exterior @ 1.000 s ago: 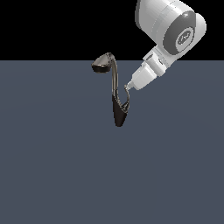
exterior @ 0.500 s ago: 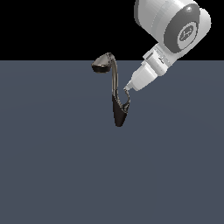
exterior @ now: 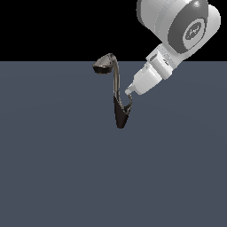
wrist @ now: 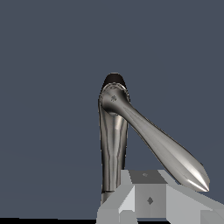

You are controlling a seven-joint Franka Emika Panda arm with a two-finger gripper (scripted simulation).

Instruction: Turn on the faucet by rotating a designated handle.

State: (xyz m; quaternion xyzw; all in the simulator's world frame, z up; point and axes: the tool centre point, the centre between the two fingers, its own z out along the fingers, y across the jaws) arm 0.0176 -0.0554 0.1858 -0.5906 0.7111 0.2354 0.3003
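The faucet (exterior: 119, 116) stands on its black cone base, its slim neck rising to a flat grey spout head (exterior: 104, 65). The thin curved handle (exterior: 129, 104) branches off the base on the exterior view's right. My gripper (exterior: 129, 91) comes down from the upper right with its tip at the handle's upper end, and I cannot tell if it touches. In the wrist view the handle (wrist: 112, 148) runs from the dark base under my grey fingers (wrist: 144, 197), and the neck (wrist: 164, 148) slants off beside it. The fingers look shut with nothing between them.
The faucet stands alone on a flat dark blue-grey surface (exterior: 57, 168). The white arm body (exterior: 177, 26) hangs above the faucet on the exterior view's right.
The arm's upper links have swung slightly toward the exterior view's right. The gripper tip has stayed by the handle's top. The faucet's handle has turned, its top now lower.
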